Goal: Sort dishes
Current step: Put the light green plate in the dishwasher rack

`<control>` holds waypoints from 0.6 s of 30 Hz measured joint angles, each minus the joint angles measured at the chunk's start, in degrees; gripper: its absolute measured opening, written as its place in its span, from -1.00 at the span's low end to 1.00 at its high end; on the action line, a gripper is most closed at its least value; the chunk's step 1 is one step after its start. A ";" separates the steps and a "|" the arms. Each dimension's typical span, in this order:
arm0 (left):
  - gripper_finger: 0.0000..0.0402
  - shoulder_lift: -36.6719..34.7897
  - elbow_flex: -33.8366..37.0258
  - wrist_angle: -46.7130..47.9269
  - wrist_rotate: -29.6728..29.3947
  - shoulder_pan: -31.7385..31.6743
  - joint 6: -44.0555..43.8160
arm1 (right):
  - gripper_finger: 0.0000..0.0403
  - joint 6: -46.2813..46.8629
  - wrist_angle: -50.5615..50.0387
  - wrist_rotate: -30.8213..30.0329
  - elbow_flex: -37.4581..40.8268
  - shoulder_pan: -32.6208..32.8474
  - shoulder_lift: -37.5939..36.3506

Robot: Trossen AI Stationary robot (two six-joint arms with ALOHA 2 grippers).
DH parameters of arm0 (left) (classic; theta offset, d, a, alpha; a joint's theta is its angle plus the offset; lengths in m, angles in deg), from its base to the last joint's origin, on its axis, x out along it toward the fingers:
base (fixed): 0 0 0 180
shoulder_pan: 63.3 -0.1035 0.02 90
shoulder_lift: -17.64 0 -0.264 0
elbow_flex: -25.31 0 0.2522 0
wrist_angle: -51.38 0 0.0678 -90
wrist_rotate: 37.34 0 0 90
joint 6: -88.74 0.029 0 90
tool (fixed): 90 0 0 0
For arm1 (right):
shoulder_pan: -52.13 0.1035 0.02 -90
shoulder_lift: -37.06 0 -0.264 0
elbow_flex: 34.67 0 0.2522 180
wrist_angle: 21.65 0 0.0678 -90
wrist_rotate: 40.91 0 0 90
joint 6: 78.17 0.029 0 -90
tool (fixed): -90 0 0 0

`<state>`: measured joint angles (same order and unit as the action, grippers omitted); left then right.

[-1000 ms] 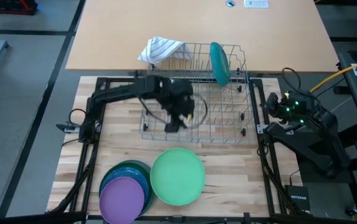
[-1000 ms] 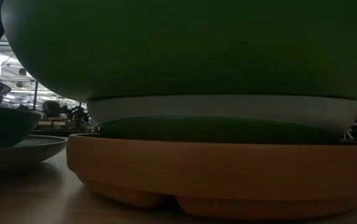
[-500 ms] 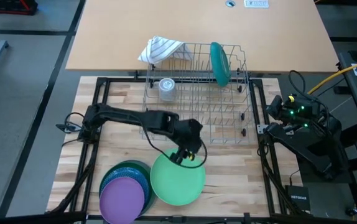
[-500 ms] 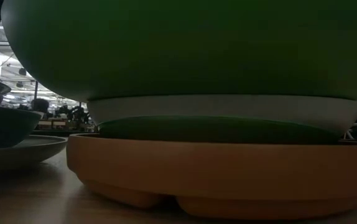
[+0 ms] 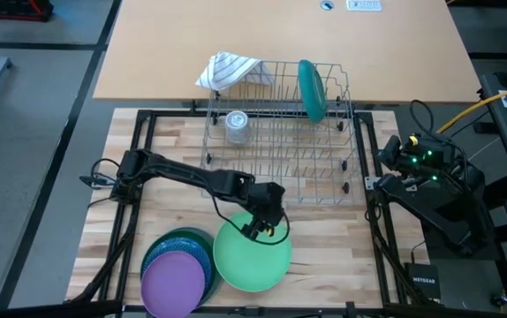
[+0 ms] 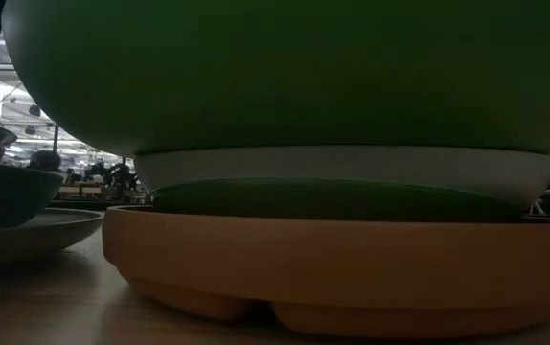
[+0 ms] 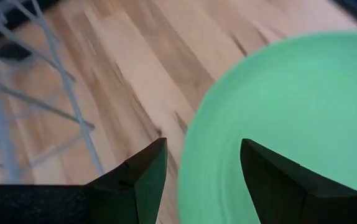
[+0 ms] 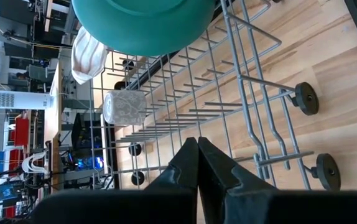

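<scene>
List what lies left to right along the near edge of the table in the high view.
Purple plate atop the teal stack → light green plate, with the left gripper open over its far rim.

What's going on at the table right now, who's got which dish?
The left pincer hangs open over the far rim of the light green plate, which tops one stack at the table's near edge; nothing is gripped yet. A purple plate tops the stack beside it. One teal plate stands upright in the wire rack, with a small glass. The right pincer waits shut beside the rack.
</scene>
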<state>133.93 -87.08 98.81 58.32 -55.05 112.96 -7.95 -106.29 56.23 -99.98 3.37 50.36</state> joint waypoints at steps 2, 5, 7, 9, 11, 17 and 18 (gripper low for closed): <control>-0.03 0.00 1.09 -0.20 -0.84 0.14 0.26 | -0.99 -0.01 -0.02 0.00 0.00 -0.01 0.00; -0.03 0.00 2.26 -0.28 -4.30 0.40 0.34 | -0.99 -0.01 0.00 0.00 0.00 0.00 0.00; -0.03 0.00 2.91 -0.38 -6.28 0.60 0.52 | -0.99 -0.01 -0.02 0.00 0.00 0.00 0.00; -0.03 0.00 3.53 -0.41 -6.91 0.59 0.62 | -0.99 -0.01 -0.04 0.00 0.00 0.00 0.00; -0.03 0.00 4.18 0.11 -7.40 0.67 0.62 | -0.99 -0.01 -0.05 0.00 0.00 -0.02 0.00; -0.03 0.00 5.54 0.51 -10.80 0.83 0.36 | -0.99 -0.01 -0.07 0.00 0.00 -0.02 0.00; -0.03 0.00 5.54 0.27 -11.24 0.83 0.31 | -0.99 -0.01 -0.06 0.00 0.00 -0.02 0.00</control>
<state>133.93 -81.55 99.08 47.08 -54.22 113.28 -7.96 -106.35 56.23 -99.98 3.35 50.36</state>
